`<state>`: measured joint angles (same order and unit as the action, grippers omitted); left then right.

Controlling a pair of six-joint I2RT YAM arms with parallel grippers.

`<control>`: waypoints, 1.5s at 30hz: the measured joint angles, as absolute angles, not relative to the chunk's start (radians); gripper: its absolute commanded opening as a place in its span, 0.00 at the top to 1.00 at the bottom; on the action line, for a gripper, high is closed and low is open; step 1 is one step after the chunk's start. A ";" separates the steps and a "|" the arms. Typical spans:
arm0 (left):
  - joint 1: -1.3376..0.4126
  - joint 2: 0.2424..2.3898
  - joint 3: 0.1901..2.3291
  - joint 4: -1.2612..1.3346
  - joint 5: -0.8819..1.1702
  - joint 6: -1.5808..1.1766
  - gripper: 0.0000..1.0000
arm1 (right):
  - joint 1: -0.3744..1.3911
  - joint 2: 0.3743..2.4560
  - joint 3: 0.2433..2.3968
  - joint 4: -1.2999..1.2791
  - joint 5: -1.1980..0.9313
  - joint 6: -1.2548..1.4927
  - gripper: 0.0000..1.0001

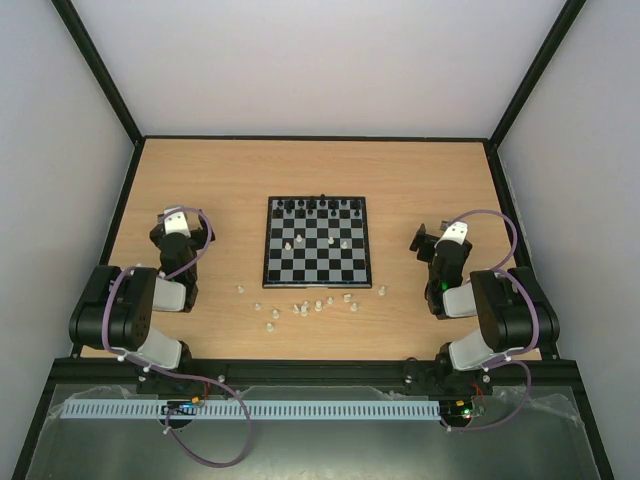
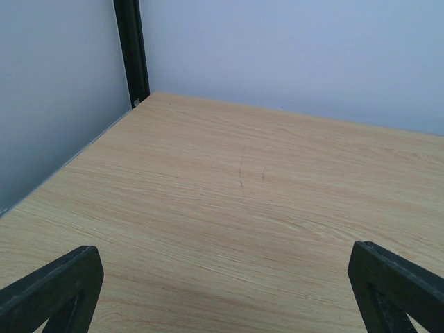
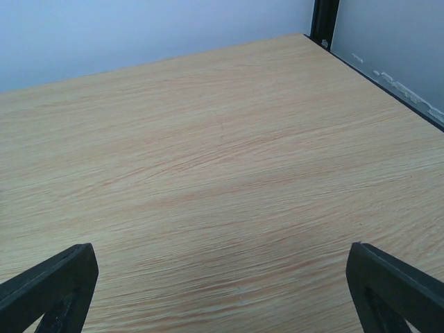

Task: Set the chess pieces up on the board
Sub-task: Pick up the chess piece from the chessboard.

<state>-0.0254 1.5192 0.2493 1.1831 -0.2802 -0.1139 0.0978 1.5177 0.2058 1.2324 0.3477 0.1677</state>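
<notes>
The board [image 1: 330, 266] lies mid-way across the table [image 1: 225, 170], with a row of chessmen [image 1: 318, 206] along its far edge, a few chess pieces [image 1: 301, 239] on its middle squares and more scattered just before it, the left gripper [image 1: 180, 212] well left and the right gripper [image 1: 442, 232] well right of it.

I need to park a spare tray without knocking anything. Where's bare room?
Bare table lies beyond the board up to the back wall, and on either side, between it and the left claw and the right claw. Crowded: the strip on the board's near side, where loose chess pieces lie scattered.
</notes>
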 measured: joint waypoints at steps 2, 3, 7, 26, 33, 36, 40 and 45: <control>-0.025 1.519 0.249 1.184 -0.281 -0.114 0.00 | 0.097 1.518 0.206 1.232 0.348 0.168 0.02; -0.025 1.519 0.249 1.183 -0.281 -0.114 0.01 | 0.097 1.518 0.206 1.232 0.347 0.168 0.02; -0.025 1.519 0.249 1.183 -0.281 -0.114 0.00 | 0.097 1.518 0.206 1.232 0.347 0.168 0.01; -0.027 1.519 0.249 1.183 -0.280 -0.111 0.00 | 0.097 1.517 0.206 1.233 0.279 0.140 0.01; -0.086 1.448 0.254 1.113 -0.305 -0.074 0.00 | 0.097 1.466 0.205 1.213 0.283 0.142 0.01; -0.107 1.353 0.317 0.941 -0.318 -0.074 0.00 | 0.097 1.376 0.245 1.058 0.355 0.199 0.01; -0.127 1.214 0.391 0.781 -0.310 -0.078 0.00 | 0.096 1.292 0.405 0.800 0.408 0.280 0.01; -0.209 1.007 0.423 0.600 -0.298 -0.086 0.00 | 0.096 1.153 0.490 0.583 0.382 0.333 0.01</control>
